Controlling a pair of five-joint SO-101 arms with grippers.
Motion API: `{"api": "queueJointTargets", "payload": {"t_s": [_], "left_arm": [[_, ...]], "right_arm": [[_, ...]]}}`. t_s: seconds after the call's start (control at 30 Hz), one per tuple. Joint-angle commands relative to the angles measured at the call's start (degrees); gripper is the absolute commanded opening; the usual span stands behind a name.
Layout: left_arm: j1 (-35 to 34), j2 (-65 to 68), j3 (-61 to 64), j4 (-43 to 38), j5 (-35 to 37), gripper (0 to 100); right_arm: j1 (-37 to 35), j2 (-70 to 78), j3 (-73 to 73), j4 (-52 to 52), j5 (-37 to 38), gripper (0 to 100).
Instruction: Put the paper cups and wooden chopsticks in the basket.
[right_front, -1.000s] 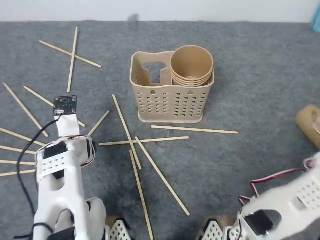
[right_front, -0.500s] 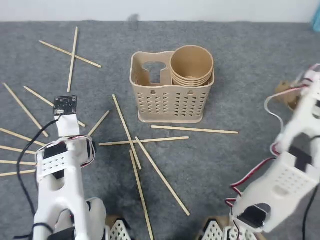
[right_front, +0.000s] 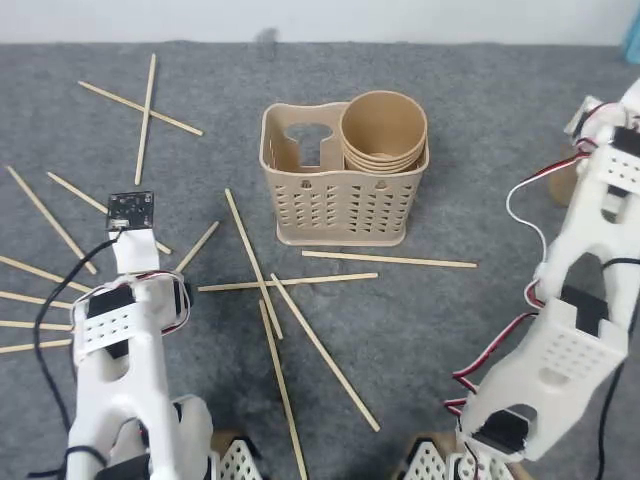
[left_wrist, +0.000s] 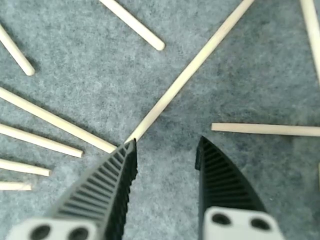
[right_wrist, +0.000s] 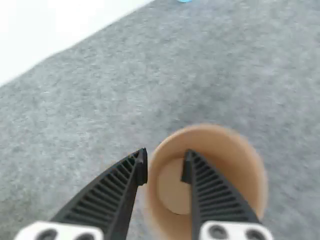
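The tan basket (right_front: 330, 212) stands at the back centre with a stack of paper cups (right_front: 383, 125) in its right compartment. Another paper cup (right_wrist: 225, 165) sits under my right gripper (right_wrist: 164, 157), which is part open above it. In the high view this cup (right_front: 562, 186) peeks out behind the right arm (right_front: 610, 170) at the right edge. Several wooden chopsticks (right_front: 252, 262) lie scattered on the grey carpet. My left gripper (left_wrist: 165, 145) hangs open just above the carpet, its tips close to the end of a long chopstick (left_wrist: 190, 75).
More chopsticks lie at the far left (right_front: 45, 212) and back left (right_front: 146, 103), and one (right_front: 388, 260) lies in front of the basket. The left arm (right_front: 130, 320) stands at the front left. The carpet between the basket and the right arm is bare.
The right arm swung from the front right corner up along the right edge, and the cup went from lying at the right edge to farther back. The left arm has not moved.
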Motion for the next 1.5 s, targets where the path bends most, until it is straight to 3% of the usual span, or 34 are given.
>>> {"api": "queueJointTargets", "payload": {"t_s": [0.0,0.2,0.8,0.87,0.97,1.0,1.13,1.47], "left_arm": [[0.1,-1.8,-0.7,-0.2,-0.4,18],[-0.1,-1.8,-0.5,-0.2,-0.4,18],[0.0,-1.8,-0.6,-0.1,-0.4,18],[0.0,-1.8,-0.6,-0.1,-0.4,18],[-0.1,-1.8,-0.6,-0.1,-0.4,18],[-0.1,-1.8,-0.6,-0.1,-0.4,18],[-0.2,-1.8,-0.6,-0.1,-0.4,18],[-0.2,-1.8,-0.6,-0.1,-0.4,18]], "right_arm": [[3.5,-1.3,-9.3,7.7,-0.8,15.8],[6.5,-1.1,-12.8,13.6,-0.4,15.8],[5.8,11.2,-12.1,11.2,-0.5,15.3],[5.7,11.4,-12.1,11.4,-0.4,12.4],[5.7,10.2,-12.4,11.3,-0.4,0.0],[5.7,9.5,-12.8,12.0,-0.4,0.7],[5.9,5.9,-14.6,16.9,-0.8,0.9],[2.5,-9.3,-28.5,40.8,-0.9,0.7]]}}
